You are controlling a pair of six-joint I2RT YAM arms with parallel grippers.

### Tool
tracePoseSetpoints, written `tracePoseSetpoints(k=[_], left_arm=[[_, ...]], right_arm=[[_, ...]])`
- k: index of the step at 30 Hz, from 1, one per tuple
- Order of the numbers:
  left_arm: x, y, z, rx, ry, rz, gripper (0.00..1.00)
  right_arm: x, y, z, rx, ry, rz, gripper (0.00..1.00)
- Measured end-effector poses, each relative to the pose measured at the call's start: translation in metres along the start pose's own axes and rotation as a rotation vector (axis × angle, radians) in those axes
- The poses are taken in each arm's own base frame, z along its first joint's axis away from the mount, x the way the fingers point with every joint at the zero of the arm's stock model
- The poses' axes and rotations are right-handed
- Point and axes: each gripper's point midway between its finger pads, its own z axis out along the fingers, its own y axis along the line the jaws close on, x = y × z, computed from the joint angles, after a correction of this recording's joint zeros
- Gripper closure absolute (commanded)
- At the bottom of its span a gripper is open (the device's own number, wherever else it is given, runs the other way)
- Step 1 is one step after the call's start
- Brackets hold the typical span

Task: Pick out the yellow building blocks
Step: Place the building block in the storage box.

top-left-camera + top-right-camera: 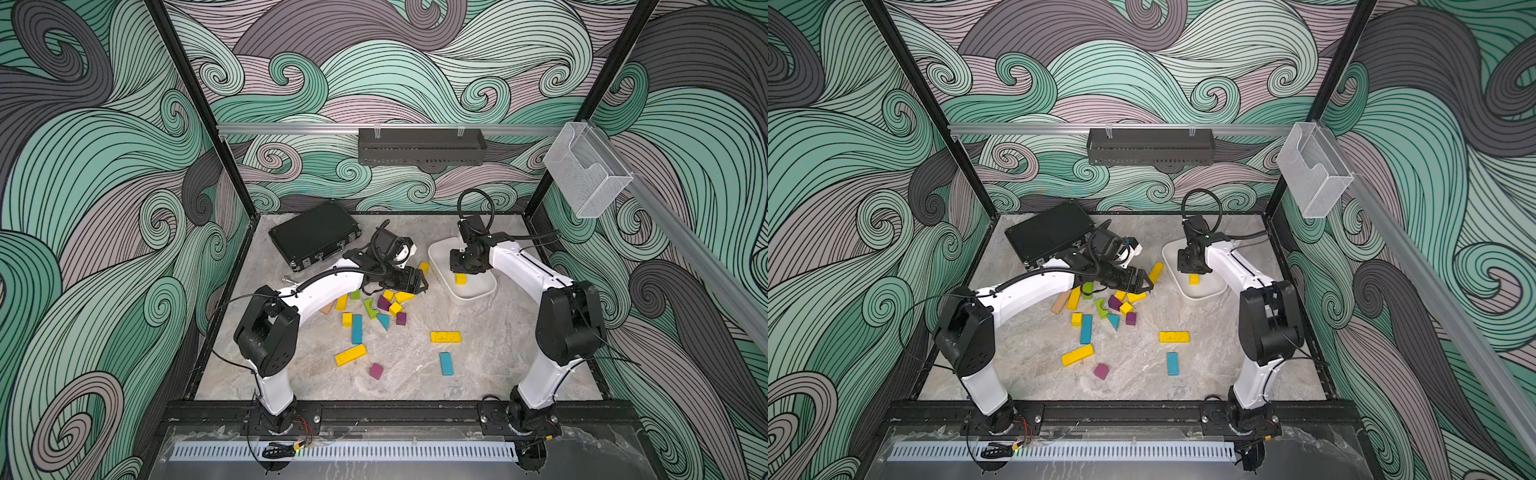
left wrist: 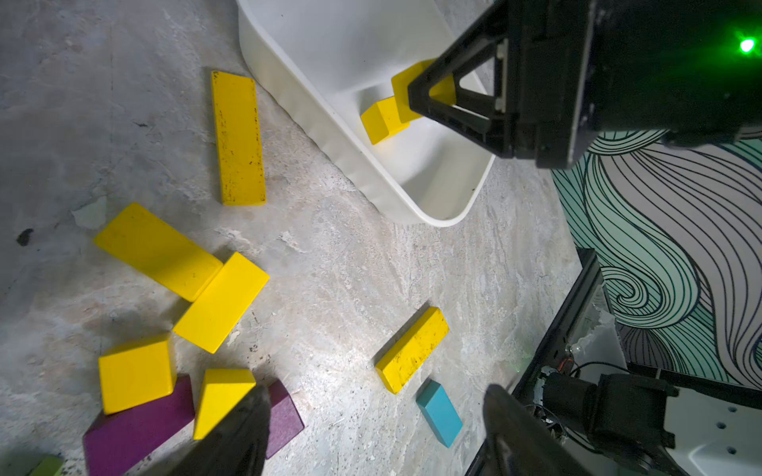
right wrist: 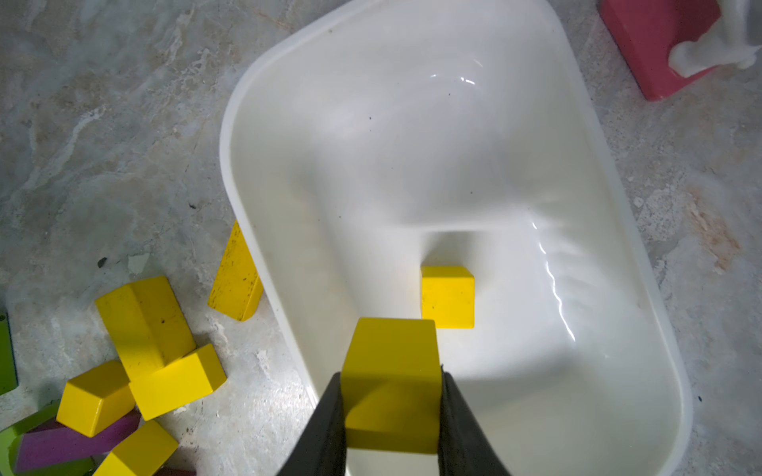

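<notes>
The right gripper [image 3: 391, 412] pinches a yellow cube [image 3: 391, 387] by its flat sides over the white tub [image 3: 643, 263] (painted wood: light, rigid, probably slick), while the left gripper [image 2: 375, 432] hangs part-open, empty.

At eleven o'clock from me, a black case [image 1: 314, 235] lies on the marble table [image 1: 490, 365], with a bolt [image 1: 289, 280] near its front corner. A purple cube [image 1: 376, 371] and a teal bar [image 1: 446, 363] sit apart toward six. Another teal bar [image 1: 357, 329], a teal wedge [image 1: 383, 322] and green blocks [image 1: 370, 308] cluster centrally. A pink block [image 3: 655, 45] lies beyond the tub [image 3: 247, 173].
</notes>
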Motion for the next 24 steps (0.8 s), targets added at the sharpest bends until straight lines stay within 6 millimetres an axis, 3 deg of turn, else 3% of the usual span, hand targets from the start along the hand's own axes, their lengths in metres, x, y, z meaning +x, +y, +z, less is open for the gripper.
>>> tracePoseSetpoints(k=[8,19,24], left_arm=[[0.002,-0.002,0.003,0.004,0.017,0.009,0.20],[0.006,0.001,0.006,0.003,0.034,0.006,0.20],[0.007,0.001,0.007,0.003,0.039,0.005,0.20]], right_arm=[[-0.016,0.004,0.024,0.005,0.012,-0.006,0.74],[-0.012,0.001,0.052,0.020,0.063,-0.022,0.68],[-0.009,0.000,0.057,0.023,0.076,-0.027,0.59]])
